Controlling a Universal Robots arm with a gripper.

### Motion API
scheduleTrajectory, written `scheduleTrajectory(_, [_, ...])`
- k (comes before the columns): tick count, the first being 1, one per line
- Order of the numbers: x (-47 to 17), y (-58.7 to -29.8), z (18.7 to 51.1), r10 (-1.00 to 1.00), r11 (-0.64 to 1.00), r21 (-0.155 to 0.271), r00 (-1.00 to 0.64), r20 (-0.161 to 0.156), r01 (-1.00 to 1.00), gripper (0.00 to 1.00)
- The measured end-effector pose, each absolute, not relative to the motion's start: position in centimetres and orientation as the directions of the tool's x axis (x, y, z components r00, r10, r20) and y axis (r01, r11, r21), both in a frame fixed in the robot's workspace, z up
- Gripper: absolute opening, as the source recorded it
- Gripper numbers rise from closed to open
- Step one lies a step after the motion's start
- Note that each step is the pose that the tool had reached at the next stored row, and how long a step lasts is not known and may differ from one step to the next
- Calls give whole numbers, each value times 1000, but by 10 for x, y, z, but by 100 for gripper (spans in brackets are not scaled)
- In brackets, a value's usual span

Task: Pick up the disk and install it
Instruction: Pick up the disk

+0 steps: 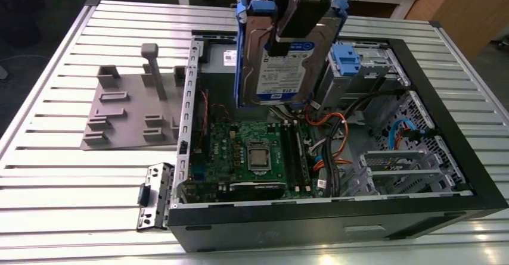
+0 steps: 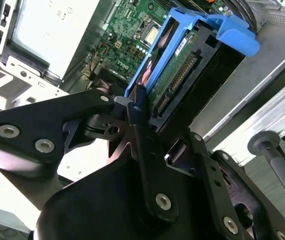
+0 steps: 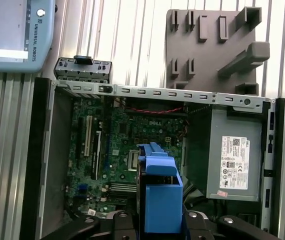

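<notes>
Robot arm holds a drive over an opened computer: on the exterior view's left, a grey slotted fixture plate (image 1: 131,107) lies on the ribbed metal counter (image 1: 56,181); a small metal bracket (image 1: 155,196) rests at the near corner of the computer case (image 1: 334,220), which lies open on its side with its green motherboard (image 1: 247,152) exposed; above the board's far end the disk (image 1: 270,74) hangs on edge, clear of the counter, its white-and-blue label facing the camera; the pincer (image 1: 288,39) is clamped on the disk from above, its black body across the labelled face; toward the exterior view's right, a blue-fronted drive cage (image 1: 350,62) stands in the case's far corner, orange cables (image 1: 334,137) curling below it. In the second wrist view one finger (image 2: 137,107) presses the blue carrier frame (image 2: 232,35) around the disk (image 2: 182,70); in the first wrist view the disk (image 3: 160,200) hangs over the motherboard (image 3: 117,150), the grey power supply (image 3: 230,160) beside it.
</notes>
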State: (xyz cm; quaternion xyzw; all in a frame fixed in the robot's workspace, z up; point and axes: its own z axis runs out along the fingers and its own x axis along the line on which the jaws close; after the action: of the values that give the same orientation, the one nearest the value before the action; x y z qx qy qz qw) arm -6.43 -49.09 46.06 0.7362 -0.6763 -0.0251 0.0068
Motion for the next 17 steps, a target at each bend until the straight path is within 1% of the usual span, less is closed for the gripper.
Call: scheduleTrajectory(17, [-62, -511, 460, -996, -85, 44, 84, -27, -995, 36])
